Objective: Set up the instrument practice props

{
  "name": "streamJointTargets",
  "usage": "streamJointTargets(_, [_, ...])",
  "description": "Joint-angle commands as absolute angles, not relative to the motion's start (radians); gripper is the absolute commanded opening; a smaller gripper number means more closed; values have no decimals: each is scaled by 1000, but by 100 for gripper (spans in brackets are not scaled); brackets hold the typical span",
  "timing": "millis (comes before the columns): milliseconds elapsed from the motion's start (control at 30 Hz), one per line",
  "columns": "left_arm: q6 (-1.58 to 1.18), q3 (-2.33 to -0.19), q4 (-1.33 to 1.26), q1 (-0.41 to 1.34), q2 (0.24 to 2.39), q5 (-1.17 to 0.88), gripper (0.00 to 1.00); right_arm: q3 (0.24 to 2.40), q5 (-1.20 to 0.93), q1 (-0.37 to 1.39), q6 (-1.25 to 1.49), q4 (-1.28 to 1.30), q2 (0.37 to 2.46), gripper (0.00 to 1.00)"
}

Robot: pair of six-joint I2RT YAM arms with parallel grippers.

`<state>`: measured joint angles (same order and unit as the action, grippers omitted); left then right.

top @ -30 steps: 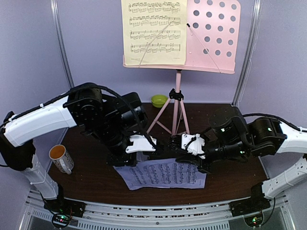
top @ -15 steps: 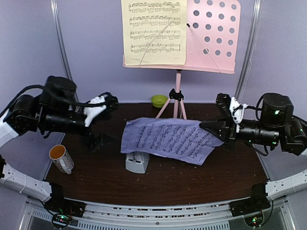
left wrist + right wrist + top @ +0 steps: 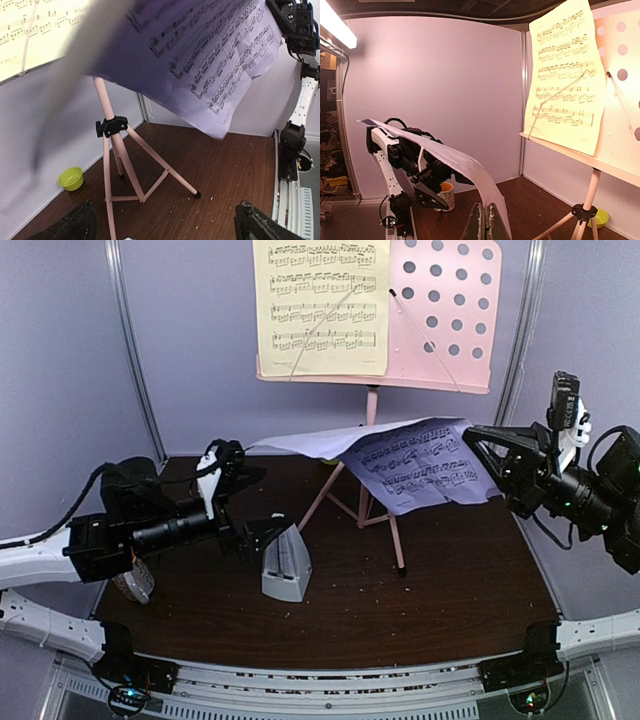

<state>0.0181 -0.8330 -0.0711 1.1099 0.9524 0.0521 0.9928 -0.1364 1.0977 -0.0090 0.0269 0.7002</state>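
**Q:** While the count was taken, which containers stood on the surface (image 3: 450, 590)?

**A:** Two. Item 1: white mug (image 3: 446, 195), orange inside, at the left edge, mostly hidden under the left arm in the overhead view. Its contents could not be told. Item 2: lime-green bowl (image 3: 70, 178), at the back by the wall, near the stand's feet. The lavender sheet hid nearly all of it in the overhead view.

**Q:** And the props, by number?

**A:** Music stand (image 3: 440, 310): one, pink, on a tripod, with a perforated desk, upright at the back centre.

Sheets: two.
- The yellow sheet (image 3: 320, 305) rested on the left half of the desk, against its ledge, with a thin wire retainer across it.
- The lavender sheet (image 3: 420, 465) hung in the air below the desk and in front of the pole, well above the surface.

Metronome (image 3: 285, 570): one, pale grey and pyramid-shaped, upright on the surface, forward and left of the tripod legs.

**Q:** How were the fingers entered?

**A:** Two pairs.
- The right fingers (image 3: 479, 225) were closed on the lavender sheet's right edge. Its other end was free.
- The left fingers (image 3: 67, 227) were spread wide and gripped nothing. The lower one was well above the metronome's top.
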Motion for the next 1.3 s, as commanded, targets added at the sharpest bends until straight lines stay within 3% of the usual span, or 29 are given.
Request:
streamJointTargets(0, [-19,-836,-511,1115,1022,31,98,970,-249,1088,87,-91,685,0])
streamJointTargets(167, [-43,-844,-724,1115,1094,22,98,944,-282,1083,132,-115,662,0])
streamJointTargets(500, [-105,-957,-795,1117,1166,-131,94,862,-330,1064,207,-200,627,0])
streamJointTargets(600, [-121,-985,-798,1117,1171,-171,79,837,-345,1051,231,-227,617,0])
streamJointTargets(733, [-156,-1021,-811,1117,1188,-229,53,809,-356,1028,269,-265,616,0])
streamJointTargets(933, [-171,-1089,-723,1117,1198,-275,0,798,-297,1017,246,-252,623,1])
streamJointTargets(1000, [-168,-1116,-648,1117,1193,-261,0,819,-272,1014,207,-191,632,20])
streamJointTargets(1133, [-163,-1192,-431,1117,1191,-205,0,907,-241,1014,107,-34,652,70])
streamJointTargets(1267, [-130,-1285,-211,1117,1216,-186,0,1003,-145,1015,26,116,681,83])
